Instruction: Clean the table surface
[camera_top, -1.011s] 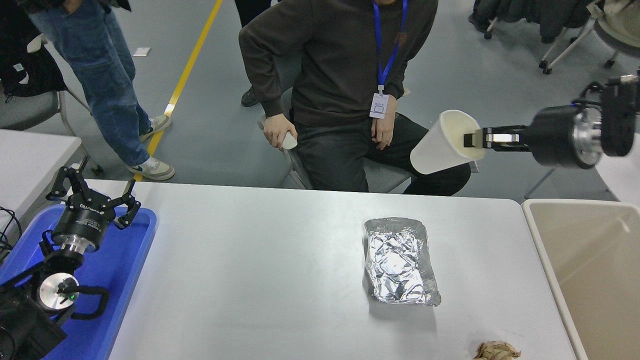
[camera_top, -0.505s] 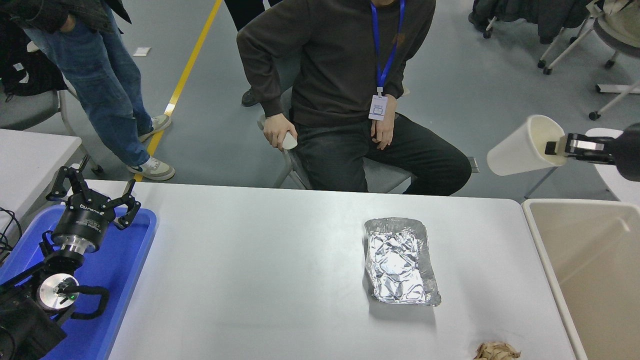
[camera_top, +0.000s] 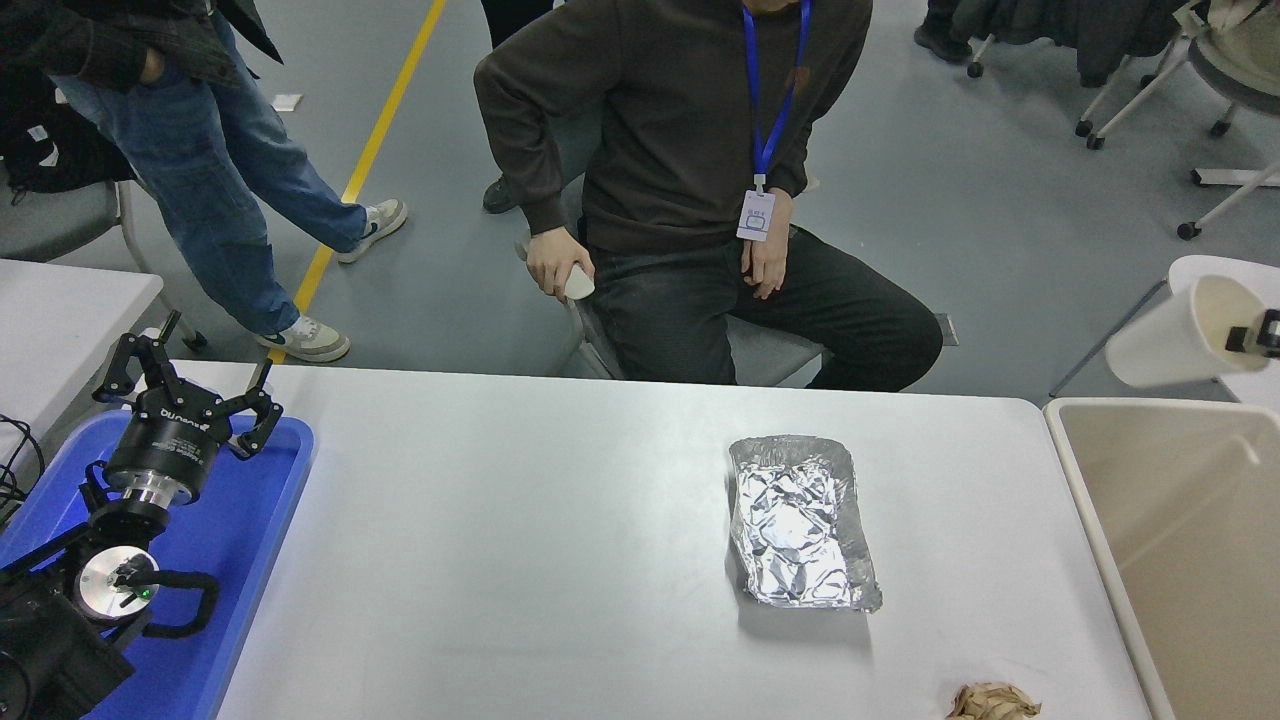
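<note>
Right gripper (camera_top: 1262, 336): clamps the white cup (camera_top: 1180, 332) by its rim, above the beige bin (camera_top: 1160, 520), positioned for disposal.
Left gripper (camera_top: 190, 385): parked, fingers spread.

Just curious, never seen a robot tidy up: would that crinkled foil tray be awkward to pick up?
Probably light and flimsy: the foil tray looks thin and creased, so it may dent when pinched. It lies flat on the table surface, so it's unlikely to roll.

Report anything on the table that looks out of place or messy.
Two bits of litter lie on the table: a crumpled foil tray right of centre and a brown paper wad at the near edge. The right gripper holds a white cup tipped sideways, off the table, beyond the bin.
</note>
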